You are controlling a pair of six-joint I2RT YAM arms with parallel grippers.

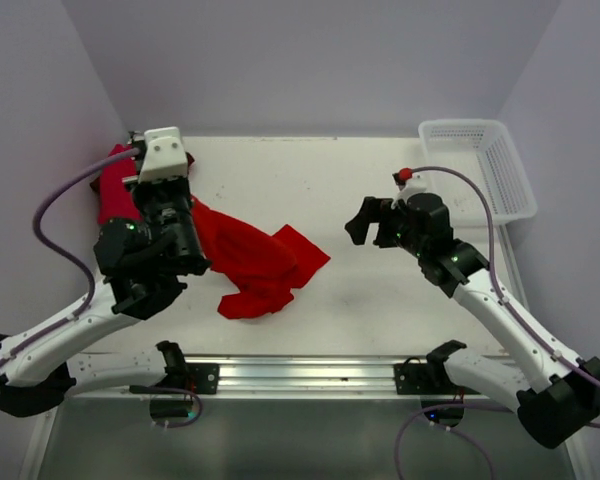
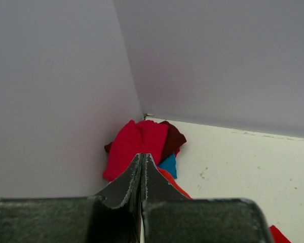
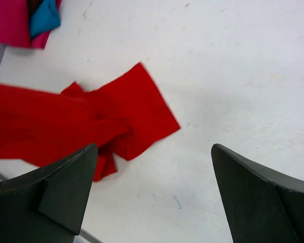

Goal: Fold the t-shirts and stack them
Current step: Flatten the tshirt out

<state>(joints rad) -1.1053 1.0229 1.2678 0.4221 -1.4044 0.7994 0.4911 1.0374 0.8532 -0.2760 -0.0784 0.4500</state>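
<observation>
Our left gripper has its two fingers pressed together. Red cloth runs just under them, but we cannot see any cloth between the tips. Our left arm hangs over the left side of the table.

In the far left corner sits a little pile of folded shirts: a red one on top, a dark maroon one behind it and a blue one peeking out below.

Next comes the big red shirt. It lies crumpled on the table, from our left arm toward the middle. We think it is light, soft and floppy. It will sag and bunch when lifted, so we would take it by an edge or a corner, one for each gripper.

Our right gripper is wide apart and holds nothing. It hovers over bare table, just past the shirt's loose end.

A white basket sits in the far right corner.

We see no words or labels on anything.
</observation>
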